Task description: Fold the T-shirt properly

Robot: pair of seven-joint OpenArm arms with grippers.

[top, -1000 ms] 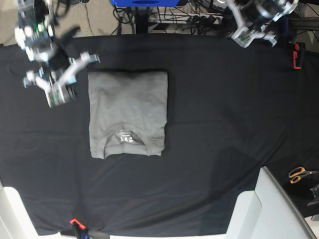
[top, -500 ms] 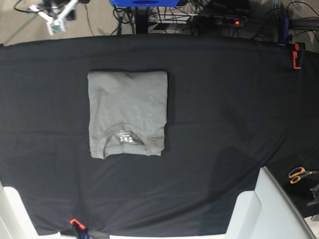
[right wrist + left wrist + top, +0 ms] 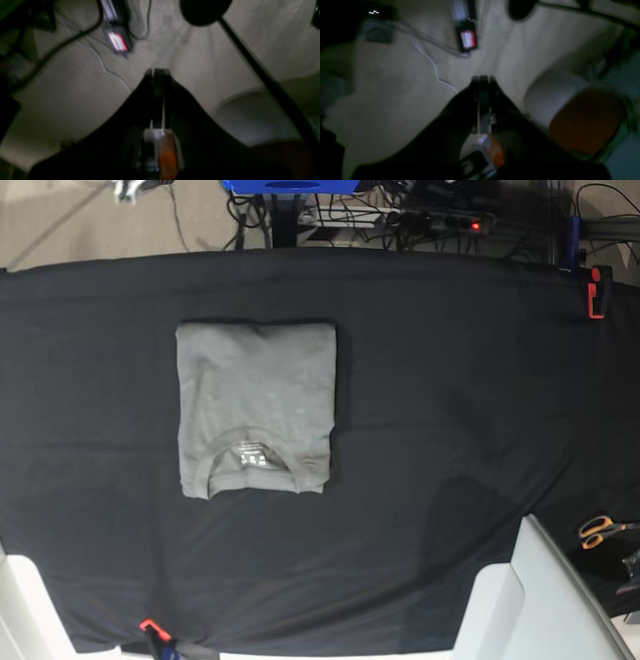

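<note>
The grey T-shirt point(image 3: 255, 408) lies folded into a neat rectangle on the black table cloth point(image 3: 450, 400), left of centre, with its collar and white neck label toward the near edge. Neither arm is over the table in the base view; only a scrap of the right arm shows at the top left edge. In the left wrist view my left gripper point(image 3: 483, 80) is shut and empty, pointing at the floor. In the right wrist view my right gripper point(image 3: 156, 71) is shut and empty, also over the floor. The T-shirt is out of both wrist views.
Orange-handled scissors point(image 3: 600, 530) lie at the right edge. A red clamp point(image 3: 597, 290) holds the cloth at the far right and another point(image 3: 152, 628) at the near edge. A white bin point(image 3: 540, 600) stands at the near right. Cables and a power strip point(image 3: 466, 37) lie on the floor.
Both arms have pulled back off the table: a second ago they hung over its far corners, and now they are almost out of the base view. The T-shirt has not moved.
</note>
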